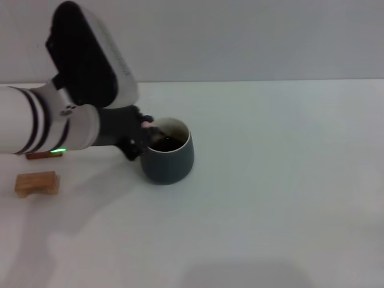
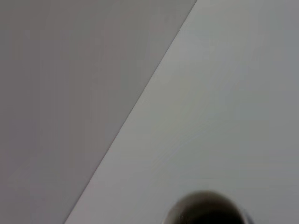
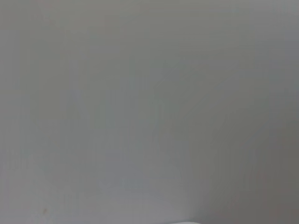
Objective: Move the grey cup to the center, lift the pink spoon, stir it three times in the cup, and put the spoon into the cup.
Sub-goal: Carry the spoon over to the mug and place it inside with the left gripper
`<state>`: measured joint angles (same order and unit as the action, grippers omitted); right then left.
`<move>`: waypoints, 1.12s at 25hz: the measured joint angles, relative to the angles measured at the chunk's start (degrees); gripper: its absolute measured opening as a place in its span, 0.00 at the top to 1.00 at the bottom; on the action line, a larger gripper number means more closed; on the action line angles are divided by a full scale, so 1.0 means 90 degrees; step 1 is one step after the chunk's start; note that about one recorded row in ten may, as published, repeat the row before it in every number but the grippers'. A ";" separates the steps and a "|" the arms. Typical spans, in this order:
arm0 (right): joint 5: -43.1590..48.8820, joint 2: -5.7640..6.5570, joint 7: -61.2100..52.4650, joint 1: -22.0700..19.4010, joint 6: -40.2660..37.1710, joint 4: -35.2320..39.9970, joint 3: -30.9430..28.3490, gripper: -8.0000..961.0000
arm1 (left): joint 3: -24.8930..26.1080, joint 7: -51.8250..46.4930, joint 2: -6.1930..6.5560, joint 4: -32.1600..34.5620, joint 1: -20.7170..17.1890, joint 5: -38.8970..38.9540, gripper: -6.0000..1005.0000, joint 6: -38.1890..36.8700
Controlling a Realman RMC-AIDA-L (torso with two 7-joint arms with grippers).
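So the left gripper [image 1: 146, 133] sits right at the 9 o'clock rim of the grey cup [image 1: 168, 156], and it looks clamped on the pink spoon [image 1: 146, 123]. Only a pale pink bit shows by the fingers, so that's a best guess, and the spoon's bowl seems to dip into the dark liquid.

The cup stands upright on the bench [image 1: 282, 180], left of the middle in the head view. The right gripper isn't in any view.

Stuff that could go sideways:
- The gripper is touching or nearly touching the rim, so a wide stir could shove or tip the cup.
- Stirring fast could slosh liquid over the edge.
- Letting go too high could make the spoon bounce out toward the wooden block [image 1: 37, 183] at 8 o'clock.
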<state>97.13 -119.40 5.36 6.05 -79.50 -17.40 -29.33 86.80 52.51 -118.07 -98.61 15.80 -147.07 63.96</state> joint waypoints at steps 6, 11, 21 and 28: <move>-0.0002 -0.0009 0.0001 -0.0013 -0.0005 0.0002 0.0074 0.99 | -0.0586 -0.0090 -0.0027 0.0033 0.0234 0.0050 0.84 -0.0196; -0.0001 -0.0008 0.0000 -0.0034 -0.0006 0.0002 0.0080 0.99 | -0.0861 -0.0207 -0.0021 -0.0245 0.0011 0.0049 0.84 -0.0145; -0.0001 0.0006 0.0000 -0.0022 -0.0003 0.0009 0.0157 0.99 | -0.0252 -0.0191 0.0014 -0.0256 -0.0400 0.0003 0.84 -0.0207; -0.0001 0.0013 0.0000 -0.0019 -0.0026 0.0003 0.0163 0.99 | -0.0274 -0.0214 -0.0022 -0.0002 -0.0099 0.0082 0.84 -0.0411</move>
<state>97.12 -119.28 5.36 5.88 -79.74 -17.38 -27.86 84.33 50.58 -118.27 -98.63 14.92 -146.34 60.25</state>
